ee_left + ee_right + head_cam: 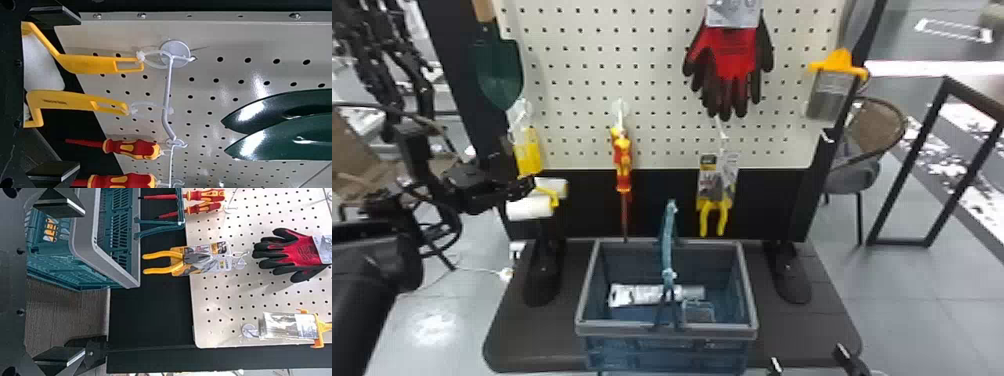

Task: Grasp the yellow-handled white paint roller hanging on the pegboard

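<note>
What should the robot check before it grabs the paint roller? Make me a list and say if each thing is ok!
1. Left gripper open: ok, its fingers are wide apart.
2. Paint rollers hanging up: ok, two hang by loops from a white hook.
3. Just one roller lined up: not ok, one yellow handle and the other yellow handle both lie between the fingertips in the left wrist view.
4. Far enough forward to squeeze a handle: cannot tell.
5. Right gripper away from the rollers: ok, it is over by the basket.
</note>
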Tool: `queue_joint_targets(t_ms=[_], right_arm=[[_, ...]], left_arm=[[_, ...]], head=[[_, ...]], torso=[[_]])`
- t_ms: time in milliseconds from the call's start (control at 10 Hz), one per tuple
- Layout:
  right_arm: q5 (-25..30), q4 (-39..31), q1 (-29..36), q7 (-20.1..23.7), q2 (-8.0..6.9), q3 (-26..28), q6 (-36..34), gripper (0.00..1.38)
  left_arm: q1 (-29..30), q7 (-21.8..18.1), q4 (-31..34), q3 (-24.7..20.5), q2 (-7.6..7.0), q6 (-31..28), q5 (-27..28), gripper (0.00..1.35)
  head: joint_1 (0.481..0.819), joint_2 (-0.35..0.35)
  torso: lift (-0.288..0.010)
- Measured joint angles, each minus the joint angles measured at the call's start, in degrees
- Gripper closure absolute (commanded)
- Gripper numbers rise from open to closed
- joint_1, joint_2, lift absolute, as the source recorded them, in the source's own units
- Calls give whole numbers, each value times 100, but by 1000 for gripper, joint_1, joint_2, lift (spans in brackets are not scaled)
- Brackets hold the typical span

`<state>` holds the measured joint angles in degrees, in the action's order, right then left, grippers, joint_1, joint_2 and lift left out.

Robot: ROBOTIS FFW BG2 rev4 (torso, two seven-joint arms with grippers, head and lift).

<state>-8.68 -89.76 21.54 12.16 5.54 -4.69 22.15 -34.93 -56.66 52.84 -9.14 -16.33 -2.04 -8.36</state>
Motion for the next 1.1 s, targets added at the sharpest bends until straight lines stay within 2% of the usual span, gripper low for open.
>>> queue_joint_targets(t_ms=[200, 300, 400, 500, 600, 800, 900, 1100], right_arm=[[-27, 40, -32, 64, -36, 4, 0, 68], [-38, 53, -41, 69, -48, 4, 0, 68], [-55, 62, -43, 74, -53, 4, 0, 68], [-64, 68, -39, 76, -53, 4, 0, 68], [-70, 71, -36, 76, -53, 4, 0, 68], [-72, 77, -36, 76, -61, 4, 0, 68], [-72, 80, -41, 76, -62, 4, 0, 68], [-72, 82, -46, 76, -62, 4, 0, 68]], left_arm=[[-170, 10, -257, 158, 16, 88, -18, -2], [-200, 22, -347, 185, 15, 93, -18, 53], [-217, 24, -414, 201, 13, 86, -18, 363], [-223, 24, -442, 216, 10, 86, -17, 756], [-227, 33, -449, 233, 8, 82, -19, 832], [-238, 57, -450, 291, 7, 106, -85, 837], [-252, 29, -450, 339, 2, 115, -69, 1171], [-249, 83, -448, 378, -1, 294, -49, 1217]], head=[[549, 0], [549, 0], [549, 0], [549, 0], [549, 0], [549, 0], [549, 0], [549, 0]], torso=[[-100], [-100], [-100], [-100], [-100], [-100], [-100], [-100]])
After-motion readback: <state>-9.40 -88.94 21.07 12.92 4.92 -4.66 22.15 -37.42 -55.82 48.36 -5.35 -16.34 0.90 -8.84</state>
